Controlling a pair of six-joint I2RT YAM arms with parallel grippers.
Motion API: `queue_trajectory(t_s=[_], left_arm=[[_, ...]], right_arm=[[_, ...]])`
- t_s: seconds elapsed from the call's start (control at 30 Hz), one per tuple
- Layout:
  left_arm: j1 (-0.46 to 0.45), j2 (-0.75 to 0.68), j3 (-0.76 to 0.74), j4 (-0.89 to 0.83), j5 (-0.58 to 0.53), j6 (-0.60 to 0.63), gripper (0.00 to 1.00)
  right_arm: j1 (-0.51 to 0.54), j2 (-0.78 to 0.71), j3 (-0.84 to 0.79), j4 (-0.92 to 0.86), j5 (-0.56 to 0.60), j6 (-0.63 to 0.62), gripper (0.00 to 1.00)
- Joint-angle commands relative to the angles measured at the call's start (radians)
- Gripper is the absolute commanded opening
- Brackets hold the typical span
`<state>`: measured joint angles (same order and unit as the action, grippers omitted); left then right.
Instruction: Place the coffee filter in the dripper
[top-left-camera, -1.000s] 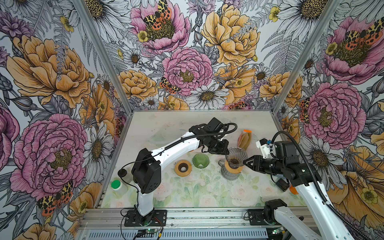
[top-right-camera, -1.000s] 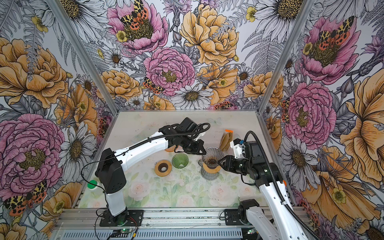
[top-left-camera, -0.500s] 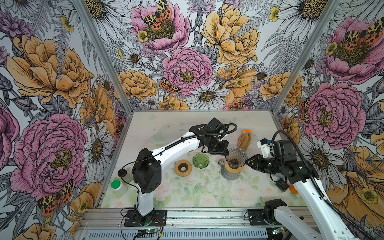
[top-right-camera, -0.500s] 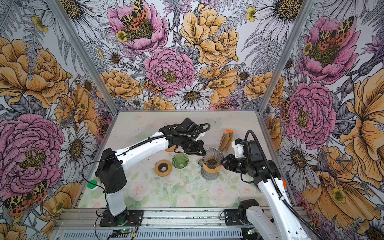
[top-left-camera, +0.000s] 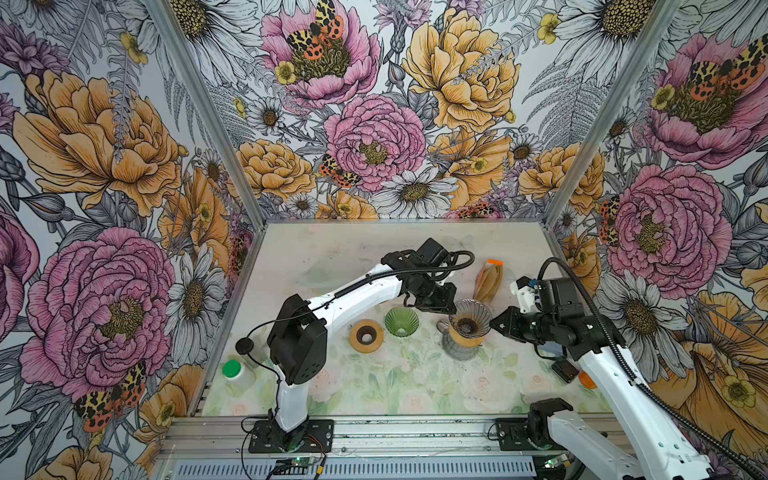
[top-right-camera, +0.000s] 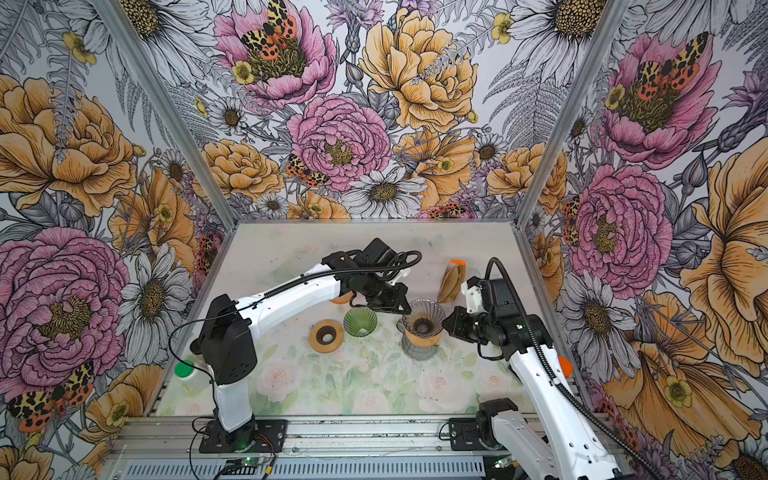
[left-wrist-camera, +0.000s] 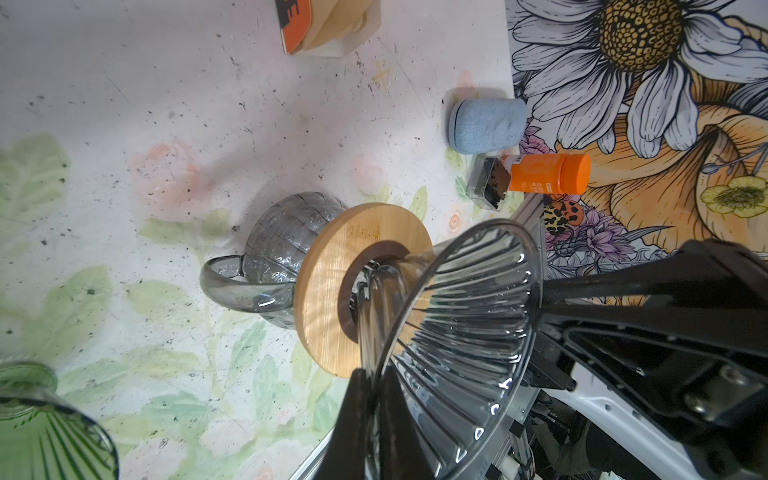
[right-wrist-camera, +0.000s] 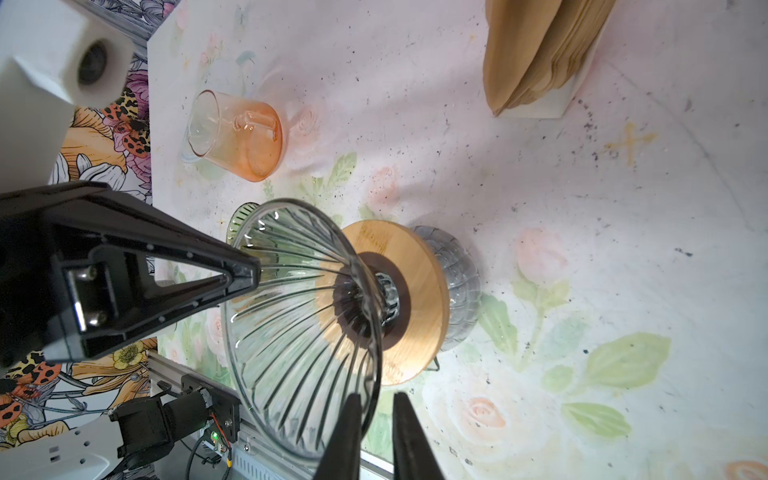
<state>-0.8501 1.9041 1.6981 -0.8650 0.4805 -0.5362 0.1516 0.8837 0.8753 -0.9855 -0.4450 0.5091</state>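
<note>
Steadying step: left claw (left-wrist-camera: 374, 376) pinches rim of smoky glass dripper (left-wrist-camera: 457, 332), right claw (right-wrist-camera: 377, 399) spread astride it. Next you fetch brown paper filter (right-wrist-camera: 536, 54).

Two glass drippers (top-left-camera: 469, 319) (top-left-camera: 401, 321), two wooden rings (top-left-camera: 355, 337) (top-left-camera: 464, 339), one carafe (top-left-camera: 459, 352)

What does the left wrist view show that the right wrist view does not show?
Only the left wrist view shows a blue pad, an orange-capped bottle and a small dark box near the table edge. Only the right wrist view shows an orange glass mug. Both show the clear glass dripper sitting on its wooden ring over the glass carafe, the brown filter stack, and part of a green dripper.
</note>
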Motion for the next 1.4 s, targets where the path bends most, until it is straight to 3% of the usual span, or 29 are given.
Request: queue_trajectory(t_s=[0.0, 0.57, 0.87, 1.13, 1.37], left_arm=[[-0.006, 0.0, 0.025, 0.006, -0.009, 0.023, 0.03], [-0.002, 0.01, 0.028, 0.005, -0.017, 0.022, 0.08], [0.0, 0.024, 0.048, 0.006, -0.014, 0.018, 0.17], [0.009, 0.042, 0.057, 0.005, -0.008, 0.012, 0.1], [0.013, 0.051, 0.071, 0.005, 0.0, 0.011, 0.09]], right_arm=[[0.004, 0.004, -0.016, 0.041, -0.012, 0.011, 0.14], [0.005, 0.017, -0.042, 0.07, -0.009, 0.019, 0.1], [0.005, 0.023, -0.046, 0.069, 0.018, 0.032, 0.09], [-0.004, 0.024, -0.027, 0.069, 0.022, 0.043, 0.1], [-0.016, 0.038, -0.013, 0.07, 0.017, 0.035, 0.1]])
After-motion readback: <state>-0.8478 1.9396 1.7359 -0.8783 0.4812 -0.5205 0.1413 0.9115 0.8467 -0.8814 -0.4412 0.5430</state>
